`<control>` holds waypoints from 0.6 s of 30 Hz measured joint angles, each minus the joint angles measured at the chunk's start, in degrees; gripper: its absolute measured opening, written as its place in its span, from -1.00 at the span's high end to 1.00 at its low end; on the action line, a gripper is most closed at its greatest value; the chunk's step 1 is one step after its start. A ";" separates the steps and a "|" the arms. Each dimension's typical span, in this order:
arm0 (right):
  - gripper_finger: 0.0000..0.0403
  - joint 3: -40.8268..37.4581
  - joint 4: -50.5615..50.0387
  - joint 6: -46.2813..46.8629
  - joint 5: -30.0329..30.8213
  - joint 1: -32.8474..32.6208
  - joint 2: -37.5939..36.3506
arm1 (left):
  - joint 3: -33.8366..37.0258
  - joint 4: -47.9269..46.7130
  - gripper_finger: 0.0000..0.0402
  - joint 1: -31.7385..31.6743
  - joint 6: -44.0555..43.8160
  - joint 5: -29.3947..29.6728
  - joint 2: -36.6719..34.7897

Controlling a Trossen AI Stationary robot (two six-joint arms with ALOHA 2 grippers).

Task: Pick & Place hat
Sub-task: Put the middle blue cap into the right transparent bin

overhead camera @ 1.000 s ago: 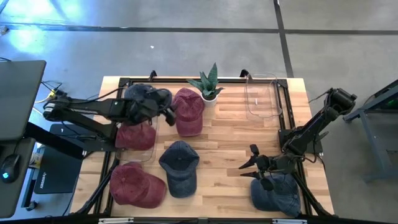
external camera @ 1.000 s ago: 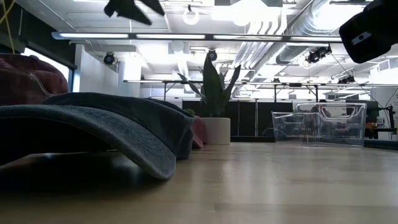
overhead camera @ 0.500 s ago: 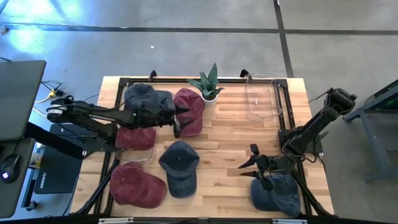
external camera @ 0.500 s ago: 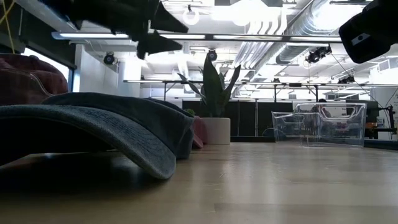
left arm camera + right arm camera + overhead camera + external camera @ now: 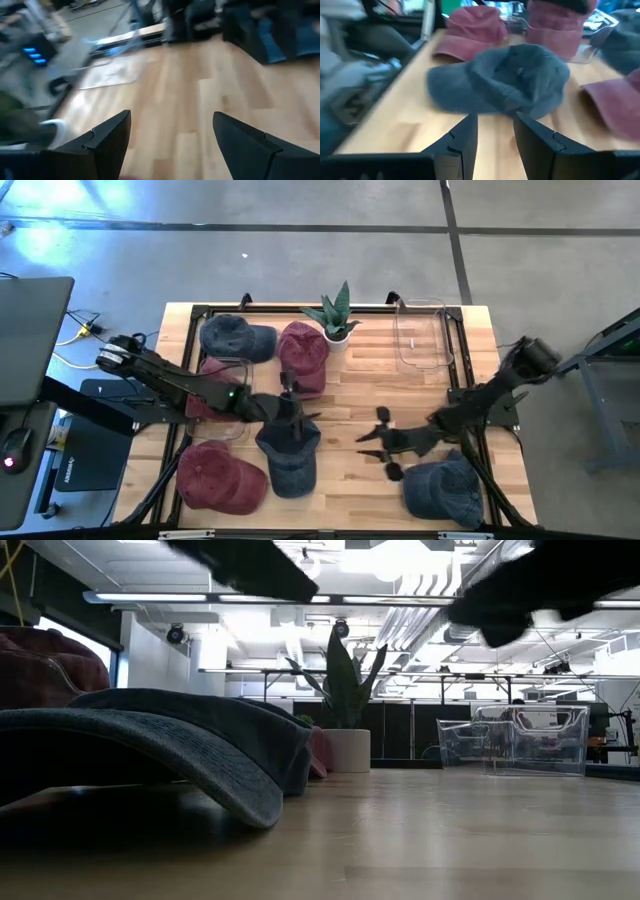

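Note:
A blue hat lies brim-down on the wooden table's middle; it also fills the right wrist view and the low view's left. My left gripper hangs open just above this hat's far edge, with bare table between its fingers. My right gripper stands open a short way to the hat's right and points at it; its fingers hold nothing. Both arms are dark blurs at the top of the low view.
Other hats lie around: blue and red at the far side, red near left, blue near right. Another red hat sits in a clear bin. A potted plant and a clear bin stand at the far edge.
My left gripper has swung from over the far-left blue hat toward the table's middle and near edge, sinking and rolling, and now hangs over the middle blue hat. My right gripper has gone toward the table's left, closer to that hat. No hat has moved.

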State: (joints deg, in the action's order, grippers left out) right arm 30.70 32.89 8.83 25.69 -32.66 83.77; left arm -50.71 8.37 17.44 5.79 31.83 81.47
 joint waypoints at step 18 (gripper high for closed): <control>-0.06 30.61 -11.63 -9.42 -5.08 15.69 30.69 | -5.84 -38.06 -0.37 3.97 -27.44 20.37 -5.33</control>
State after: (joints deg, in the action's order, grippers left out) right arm 61.31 21.26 -0.60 20.61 -16.96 114.46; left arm -56.55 -29.70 21.41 -21.65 52.21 76.14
